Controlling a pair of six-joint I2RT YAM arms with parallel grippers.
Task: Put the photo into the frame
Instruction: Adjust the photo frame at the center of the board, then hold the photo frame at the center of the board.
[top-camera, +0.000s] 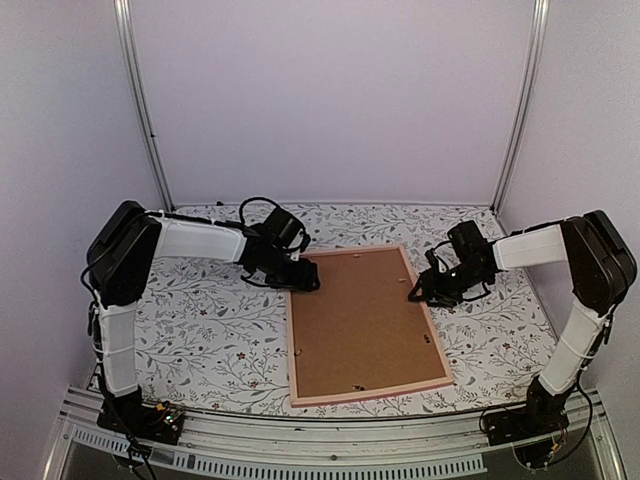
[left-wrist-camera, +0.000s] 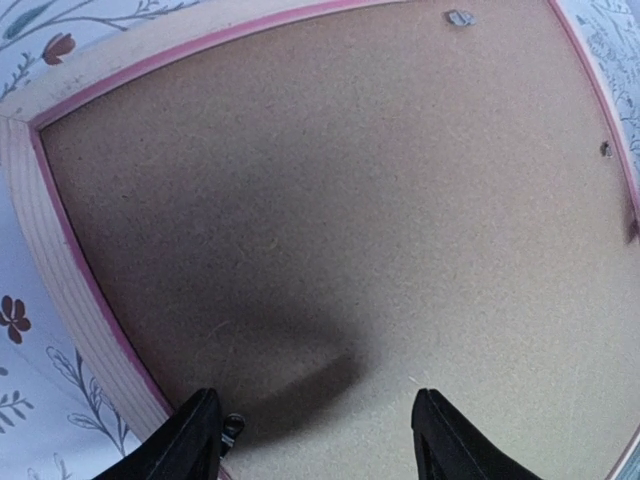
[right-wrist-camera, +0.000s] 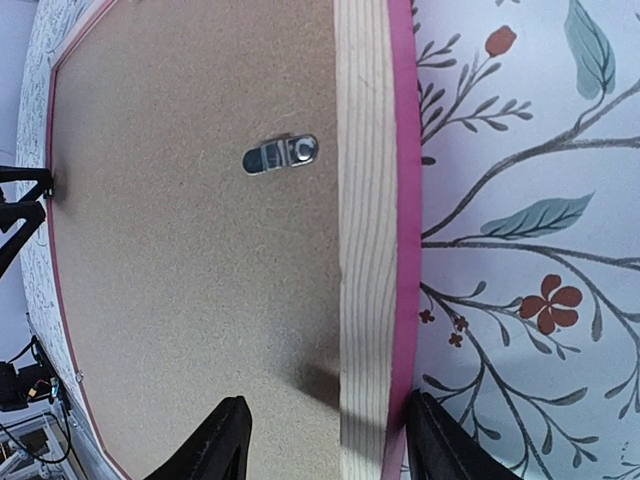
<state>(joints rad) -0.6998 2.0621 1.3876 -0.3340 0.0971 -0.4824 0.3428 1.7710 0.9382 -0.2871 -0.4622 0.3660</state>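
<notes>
The pink frame lies face down in the middle of the table, its brown backing board up. The photo is not in view. My left gripper is open at the frame's far left corner, its fingers low over the board next to the pink rail. My right gripper is open and straddles the frame's right rail, one finger over the board, the other at the rail's outer pink edge. A metal turn clip lies on the board.
The table is covered with a floral cloth. A second metal clip sits near the board's edge in the left wrist view. Small clips also show along the frame's near rail. Grey walls and metal uprights close the back.
</notes>
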